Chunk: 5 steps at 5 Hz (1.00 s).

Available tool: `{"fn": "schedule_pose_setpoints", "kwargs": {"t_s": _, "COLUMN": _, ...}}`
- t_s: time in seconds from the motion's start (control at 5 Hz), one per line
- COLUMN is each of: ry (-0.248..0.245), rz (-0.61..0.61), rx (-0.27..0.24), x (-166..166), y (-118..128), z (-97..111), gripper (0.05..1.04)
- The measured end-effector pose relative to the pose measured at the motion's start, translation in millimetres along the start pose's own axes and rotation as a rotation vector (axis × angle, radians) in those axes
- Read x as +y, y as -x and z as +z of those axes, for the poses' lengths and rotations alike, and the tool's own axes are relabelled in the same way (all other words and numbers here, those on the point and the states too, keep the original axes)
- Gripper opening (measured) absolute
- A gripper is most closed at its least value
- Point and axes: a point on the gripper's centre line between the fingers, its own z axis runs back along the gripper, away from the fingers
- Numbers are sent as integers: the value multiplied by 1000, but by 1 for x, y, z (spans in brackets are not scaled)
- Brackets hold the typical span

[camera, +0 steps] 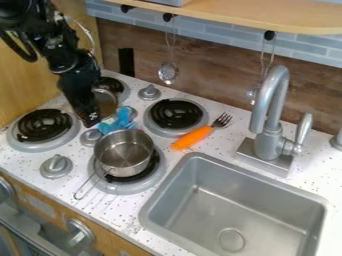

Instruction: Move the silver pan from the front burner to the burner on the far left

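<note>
The black gripper (92, 119) hangs down at the upper left, over the stove between the left burners. Just to its right lies a small light-blue object (120, 121), behind the rim of a silver pot (124, 151). That pot sits upright on the front right burner, its wire handle toward the front left. A round metallic piece (105, 101) shows right behind the gripper; I cannot tell whether they touch. On the counter right of the burners rests a fork with an orange handle (192, 138), its tines toward the back right.
Black coil burners (175, 114) and grey knobs (57, 166) cover the left side. A grey sink (250, 210) is at the lower right, with a tall faucet (270, 112) behind it. Utensils, including a ladle (168, 73), hang from the wooden shelf (267, 15).
</note>
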Motion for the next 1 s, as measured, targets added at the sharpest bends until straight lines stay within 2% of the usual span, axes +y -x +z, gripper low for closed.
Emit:
{"fn": "schedule_pose_setpoints", "kwargs": {"t_s": 0.2, "ry": 6, "rz": 56, "rx": 52, "x": 4, "y": 5, "z": -11, "gripper": 1005}}
{"fn": "schedule_pose_setpoints", "kwargs": {"t_s": 0.4, "ry": 34, "rz": 69, "rx": 37, "x": 3, "y": 1, "z": -14, "gripper": 1005}}
{"fn": "schedule_pose_setpoints", "kwargs": {"t_s": 0.6, "ry": 91, "rz": 81, "rx": 45, "x": -5, "y": 1, "z": -22, "gripper": 1005}}
{"fn": "schedule_pose_setpoints", "kwargs": {"t_s": 1.0, "ry": 126, "rz": 85, "rx": 33, "x": -16, "y": -4, "z": -36, "gripper": 1005}}
